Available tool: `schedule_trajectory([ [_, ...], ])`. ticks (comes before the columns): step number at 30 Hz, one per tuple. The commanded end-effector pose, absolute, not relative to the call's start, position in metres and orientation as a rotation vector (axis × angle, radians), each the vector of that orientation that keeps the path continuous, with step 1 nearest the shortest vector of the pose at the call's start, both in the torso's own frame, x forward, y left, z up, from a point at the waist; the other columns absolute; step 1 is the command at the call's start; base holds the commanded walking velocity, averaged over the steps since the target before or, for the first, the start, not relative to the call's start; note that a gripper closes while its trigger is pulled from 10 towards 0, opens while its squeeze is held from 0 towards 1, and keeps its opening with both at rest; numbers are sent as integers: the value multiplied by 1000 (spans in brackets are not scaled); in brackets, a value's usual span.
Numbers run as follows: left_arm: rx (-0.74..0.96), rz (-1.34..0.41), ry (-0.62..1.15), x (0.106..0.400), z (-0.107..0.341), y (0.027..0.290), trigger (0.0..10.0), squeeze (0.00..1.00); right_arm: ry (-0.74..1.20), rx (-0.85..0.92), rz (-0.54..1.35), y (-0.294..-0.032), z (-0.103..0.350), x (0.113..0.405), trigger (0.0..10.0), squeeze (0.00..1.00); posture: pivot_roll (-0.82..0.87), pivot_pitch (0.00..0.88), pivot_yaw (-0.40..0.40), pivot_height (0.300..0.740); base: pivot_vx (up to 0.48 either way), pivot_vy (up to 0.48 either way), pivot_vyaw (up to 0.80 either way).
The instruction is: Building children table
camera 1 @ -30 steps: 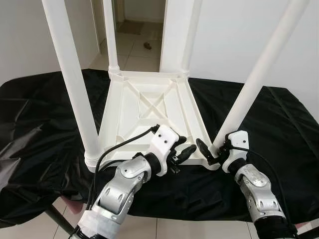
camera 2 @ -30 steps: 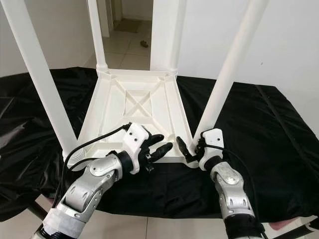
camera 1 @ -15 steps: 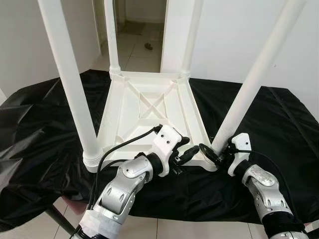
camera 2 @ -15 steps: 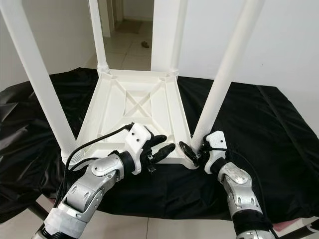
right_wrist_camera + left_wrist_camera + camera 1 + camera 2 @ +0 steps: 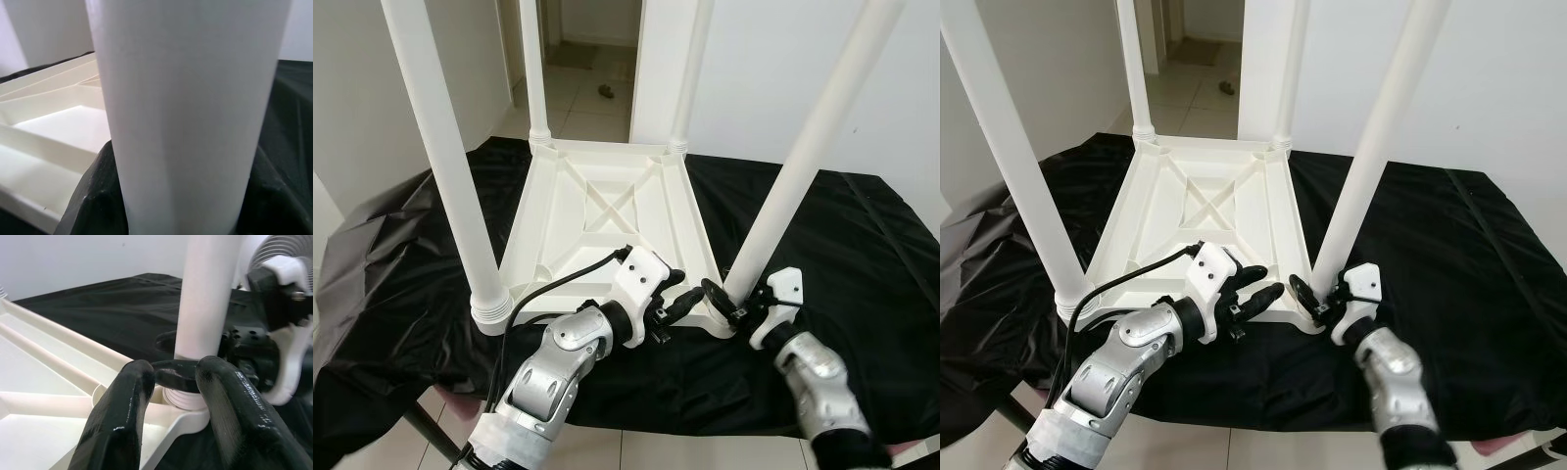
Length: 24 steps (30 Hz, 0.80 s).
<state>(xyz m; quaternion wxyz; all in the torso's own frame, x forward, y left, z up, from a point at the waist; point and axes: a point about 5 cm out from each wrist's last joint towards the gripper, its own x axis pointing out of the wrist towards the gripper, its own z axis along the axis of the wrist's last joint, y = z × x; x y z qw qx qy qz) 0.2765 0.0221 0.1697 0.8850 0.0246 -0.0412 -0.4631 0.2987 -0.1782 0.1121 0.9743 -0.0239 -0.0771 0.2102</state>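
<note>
While the white children's table (image 5: 607, 211) lies upside down on the black cloth (image 5: 401, 264), all four legs stand up out of its corner sockets. Near-left leg (image 5: 445, 166) seated in its ribbed collar, nothing touching it. Two far legs upright at the back corners, doorway behind them.

Left gripper (image 5: 677, 304) rests at the near edge of the tabletop, its fingers (image 5: 120, 416) parted with nothing between them, pointing across toward the near-right corner. From its wrist camera the tips sit just short of that corner's collar.

Right gripper (image 5: 726, 304) is at the base of the near-right leg (image 5: 803, 157). Its two black fingers sit either side of the leg just above the collar, and the wrist view shows the white tube pressed between them, so it reads as clamped on the leg.

Judgement: step in hand is seating or tightening the last leg, near-right; the task looks close to done. That leg leans outward more than its neighbours, though the camera angle may account for some of that.

Next move calls for a firm hold low on the leg and a push or twist down into the socket, with the left gripper bracing the tabletop edge so the piece does not slide on the slippery cloth.
</note>
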Motion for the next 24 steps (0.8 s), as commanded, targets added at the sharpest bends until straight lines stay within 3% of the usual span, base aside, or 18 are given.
schedule_trajectory([
  [1,51,-899,-86,282,168,25,10000,0,-117,-55,381,-167,101,295,0,0,9,0,-26,740,0,0,0],
  [5,51,-897,-83,284,166,26,10000,0,-122,-34,318,-164,98,293,0,0,8,0,-24,740,0,0,0],
  [10,46,-899,-66,286,158,28,10000,0,-94,13,-33,-172,90,288,0,0,-14,0,-5,740,0,0,0],
  [18,29,-882,-79,291,160,29,10000,0,-17,17,-228,-169,82,283,0,0,-20,0,6,740,0,0,0],
  [24,30,-877,-89,293,160,29,10000,0,-13,94,-187,-150,83,282,0,0,-15,0,6,740,0,0,0],
])
